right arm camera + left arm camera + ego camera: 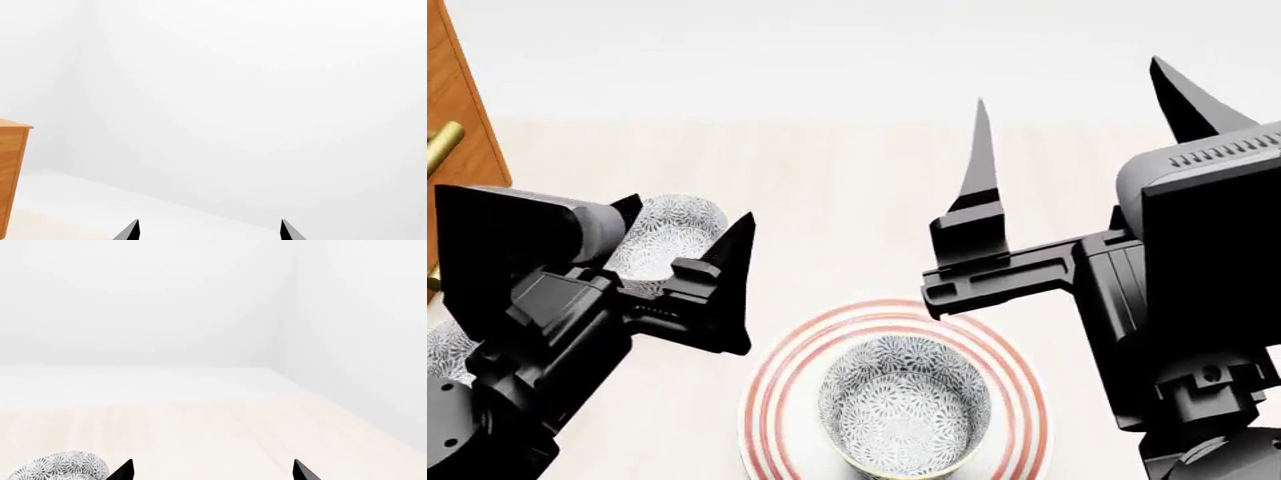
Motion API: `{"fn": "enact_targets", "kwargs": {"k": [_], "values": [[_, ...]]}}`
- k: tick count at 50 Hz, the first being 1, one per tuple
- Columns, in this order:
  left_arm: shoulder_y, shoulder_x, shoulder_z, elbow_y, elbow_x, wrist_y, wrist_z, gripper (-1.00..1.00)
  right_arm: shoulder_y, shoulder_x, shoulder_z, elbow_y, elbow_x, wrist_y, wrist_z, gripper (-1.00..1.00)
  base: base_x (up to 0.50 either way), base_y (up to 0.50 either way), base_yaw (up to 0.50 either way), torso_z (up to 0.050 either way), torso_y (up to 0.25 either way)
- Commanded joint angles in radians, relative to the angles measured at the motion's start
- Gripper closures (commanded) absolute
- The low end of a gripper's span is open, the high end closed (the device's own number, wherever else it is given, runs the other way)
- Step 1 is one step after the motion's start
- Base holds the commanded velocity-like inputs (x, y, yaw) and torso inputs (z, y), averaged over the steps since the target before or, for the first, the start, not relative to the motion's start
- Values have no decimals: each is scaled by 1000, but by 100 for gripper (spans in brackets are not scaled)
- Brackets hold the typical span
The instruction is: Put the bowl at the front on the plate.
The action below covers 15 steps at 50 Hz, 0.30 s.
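We see the small round white bowl with grey-blue flowers (904, 415) sitting on the wide white plate with red rings (771, 400). Our left end effector (687, 280) and right end effector (1081, 130) are both spread wide, holding nothing.

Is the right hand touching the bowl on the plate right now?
Apart. The head view shows the right hand raised with its fingers spread and pointing away, bare table between them, while the bowl sits on the plate nearer the robot.

We see plain white walls (253, 100) meeting at a corner; a pale wooden table (220, 440) below. An orange-brown wooden cabinet (10, 170) stands at one side.
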Motion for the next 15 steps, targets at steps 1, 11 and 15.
{"fn": "enact_targets", "kwargs": {"k": [1,11,15], "values": [[19,-28,-6,54,18,21,-19,-100,-25,1,4,-1,-6,-21,2,-100,0,0,0,0,0],[15,-49,-15,101,30,26,-36,-100,-25,4,2,-1,-5,-19,4,-100,0,0,0,0,0],[0,-65,-26,141,26,24,-52,-100,-26,5,-4,1,-8,-19,5,-100,0,0,0,0,0]]}}
